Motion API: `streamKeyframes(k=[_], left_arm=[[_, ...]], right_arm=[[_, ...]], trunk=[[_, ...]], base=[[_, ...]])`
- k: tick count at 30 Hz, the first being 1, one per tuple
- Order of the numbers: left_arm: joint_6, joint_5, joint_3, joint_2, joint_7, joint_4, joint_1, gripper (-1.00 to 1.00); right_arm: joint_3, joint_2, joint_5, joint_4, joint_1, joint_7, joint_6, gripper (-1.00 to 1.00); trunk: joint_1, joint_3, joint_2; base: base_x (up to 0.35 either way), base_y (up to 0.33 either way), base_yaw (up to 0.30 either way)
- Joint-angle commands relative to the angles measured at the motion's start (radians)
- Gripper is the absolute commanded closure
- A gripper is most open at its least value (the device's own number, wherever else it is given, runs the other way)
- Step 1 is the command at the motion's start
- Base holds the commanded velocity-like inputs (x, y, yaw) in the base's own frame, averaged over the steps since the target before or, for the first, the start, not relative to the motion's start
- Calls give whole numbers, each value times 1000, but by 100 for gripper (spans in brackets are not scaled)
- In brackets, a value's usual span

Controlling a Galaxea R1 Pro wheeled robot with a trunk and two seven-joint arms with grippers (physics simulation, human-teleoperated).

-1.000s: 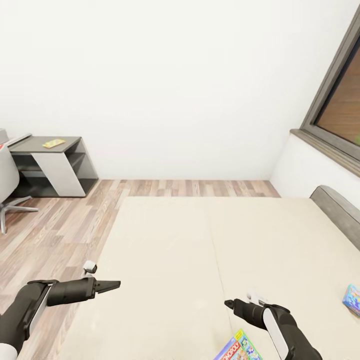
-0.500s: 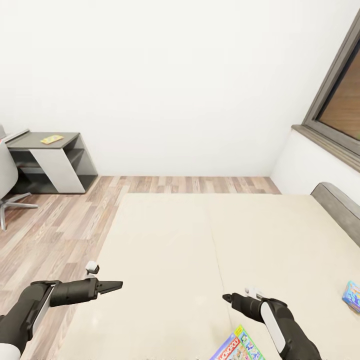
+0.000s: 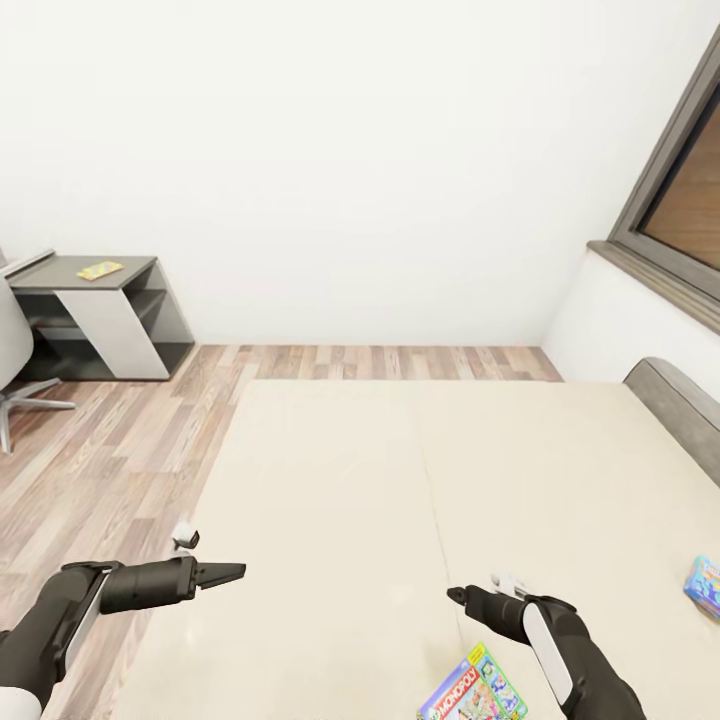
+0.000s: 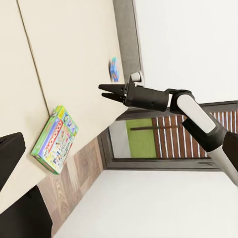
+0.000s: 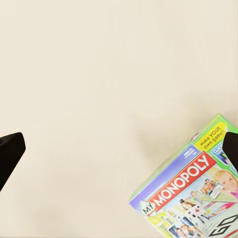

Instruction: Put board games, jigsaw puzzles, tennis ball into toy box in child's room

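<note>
Two board games lie on the cream bed (image 3: pixel 330 480). The Monopoly box (image 3: pixel 473 690) (image 4: pixel 55 140) (image 5: pixel 193 198) is at the near edge, just below and right of my right gripper (image 3: pixel 455 596) (image 4: pixel 102 89). That gripper hovers open over the mattress with its fingertips (image 5: pixel 11 148) spread wide, nothing between them. A smaller blue box (image 3: pixel 704 585) (image 4: pixel 114 69) rests near the headboard. My left gripper (image 3: pixel 235 572) hangs open and empty over the bed's left edge. The toy box, jigsaw puzzles and tennis ball are out of view.
A dark-grey counter (image 3: pixel 85 300) stands against the far wall at left with a flat yellow item (image 3: pixel 100 270) on it. A chair (image 3: pixel 12 360) is beside it. Wood floor (image 3: pixel 120 450) runs left of the bed. A window (image 3: pixel 680 190) and grey headboard (image 3: pixel 680 400) are at right.
The whole view has shifted a little, so more of the Monopoly box shows at the bottom. Both arms hold nearly the same pose.
</note>
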Motion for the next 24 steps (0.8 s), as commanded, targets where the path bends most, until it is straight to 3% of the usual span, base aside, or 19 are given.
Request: streamKeyframes(k=[1,15,24], left_arm=[[11,-1,0,0,-4,0,-1,-100],[10,-2,1,1,-4,0,-1,-100],[10,-2,2,2,-4,0,-1,-100]], right_arm=[[-3,0,3,-1,-1,6,5,-100],[-3,-1,5,-1,-3,4,4,-100],[-4,-3,10,-1,-3,-40,3,-100]], trunk=[[0,-3,-2],[0,-26,-2],[0,-41,-2]], base=[[0,0,0],[0,0,0],[0,0,0]])
